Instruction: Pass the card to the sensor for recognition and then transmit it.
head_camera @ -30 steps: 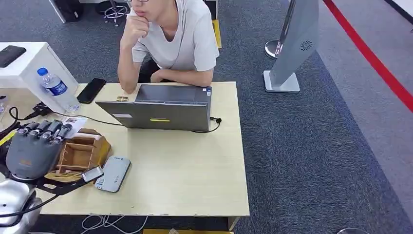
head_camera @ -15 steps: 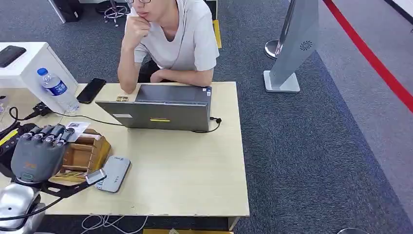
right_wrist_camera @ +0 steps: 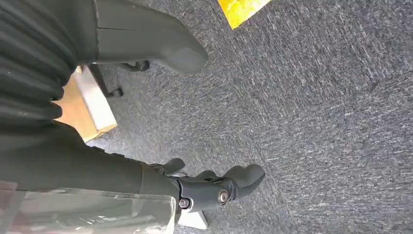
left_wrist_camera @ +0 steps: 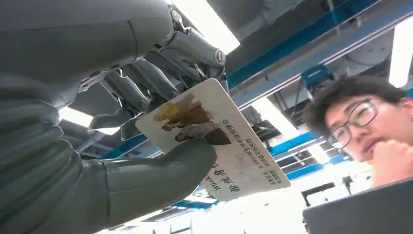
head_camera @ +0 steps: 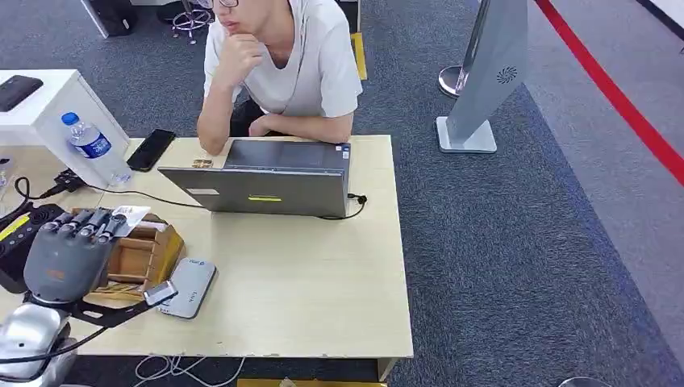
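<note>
My left hand [head_camera: 66,256] hovers over the table's left end, above a wooden box [head_camera: 149,251]. It pinches a white card [left_wrist_camera: 229,141] with a brown picture and printed text between thumb and fingers [left_wrist_camera: 146,90]. In the head view the card's edge [head_camera: 131,213] sticks out past the fingertips. A flat grey sensor [head_camera: 190,287] lies on the table just right of the box, beside and below my hand. My right hand [right_wrist_camera: 146,44] hangs over the carpet with its thumb out and nothing in it.
A person [head_camera: 282,64] sits behind the table [head_camera: 323,290], chin on one hand, at an open laptop [head_camera: 266,181]. A water bottle [head_camera: 95,149], a black phone [head_camera: 151,149] and a black device [head_camera: 18,234] with cables stand at the left end.
My left hand has drifted a little to the right and back with the card, further over the wooden box. The person has shifted the head and raised hand slightly.
</note>
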`<act>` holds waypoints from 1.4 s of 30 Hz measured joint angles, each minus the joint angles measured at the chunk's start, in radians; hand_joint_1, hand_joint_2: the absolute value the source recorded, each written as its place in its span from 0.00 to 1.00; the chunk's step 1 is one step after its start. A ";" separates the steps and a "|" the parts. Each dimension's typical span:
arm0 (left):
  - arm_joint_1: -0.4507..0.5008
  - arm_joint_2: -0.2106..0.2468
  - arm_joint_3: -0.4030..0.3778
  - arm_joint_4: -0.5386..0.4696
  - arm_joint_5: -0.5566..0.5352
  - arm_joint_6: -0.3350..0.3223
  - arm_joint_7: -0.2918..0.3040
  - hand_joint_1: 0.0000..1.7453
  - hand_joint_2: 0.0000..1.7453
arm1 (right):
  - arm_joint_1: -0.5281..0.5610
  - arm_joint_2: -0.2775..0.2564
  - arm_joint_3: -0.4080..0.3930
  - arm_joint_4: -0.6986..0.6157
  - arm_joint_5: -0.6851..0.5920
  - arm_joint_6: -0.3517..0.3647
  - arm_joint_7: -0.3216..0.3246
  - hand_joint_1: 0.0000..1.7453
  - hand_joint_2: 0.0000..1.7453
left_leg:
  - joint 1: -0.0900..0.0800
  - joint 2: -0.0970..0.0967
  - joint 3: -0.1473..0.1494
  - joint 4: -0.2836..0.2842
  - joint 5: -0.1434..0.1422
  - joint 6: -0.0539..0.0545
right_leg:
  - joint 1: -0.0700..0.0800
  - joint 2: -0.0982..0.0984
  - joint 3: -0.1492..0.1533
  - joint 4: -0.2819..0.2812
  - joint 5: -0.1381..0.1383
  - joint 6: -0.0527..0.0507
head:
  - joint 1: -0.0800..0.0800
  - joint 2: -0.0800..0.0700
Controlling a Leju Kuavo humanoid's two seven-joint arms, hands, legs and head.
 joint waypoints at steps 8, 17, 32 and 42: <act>-0.008 0.039 -0.077 0.038 0.000 -0.002 0.058 1.00 1.00 | 0.000 0.000 0.000 0.000 0.000 0.000 0.000 0.00 1.00 | 0.000 0.000 0.000 0.000 0.000 0.000 | 0.000 0.000 0.000 0.000 0.000 0.000 | 0.000 0.000; -0.016 0.084 -0.165 0.077 0.000 -0.006 0.171 1.00 1.00 | 0.000 0.000 0.000 0.000 0.001 0.008 -0.007 0.00 1.00 | 0.000 0.000 0.000 0.000 0.000 0.000 | 0.000 0.000 0.000 0.000 0.000 0.000 | 0.000 0.000; -0.001 0.148 -0.296 0.125 -0.001 -0.013 0.265 1.00 1.00 | 0.000 0.000 0.000 0.000 0.003 0.014 -0.004 0.00 1.00 | 0.000 0.000 -0.001 0.000 0.000 0.000 | 0.000 0.000 0.000 0.000 0.000 0.000 | 0.002 0.000; 0.014 0.166 -0.374 0.154 -0.001 -0.021 0.320 1.00 1.00 | 0.001 0.000 0.000 0.000 0.003 0.014 -0.003 0.00 1.00 | 0.000 0.000 -0.001 0.000 0.000 0.000 | 0.000 0.000 0.000 0.000 0.000 0.000 | 0.002 0.000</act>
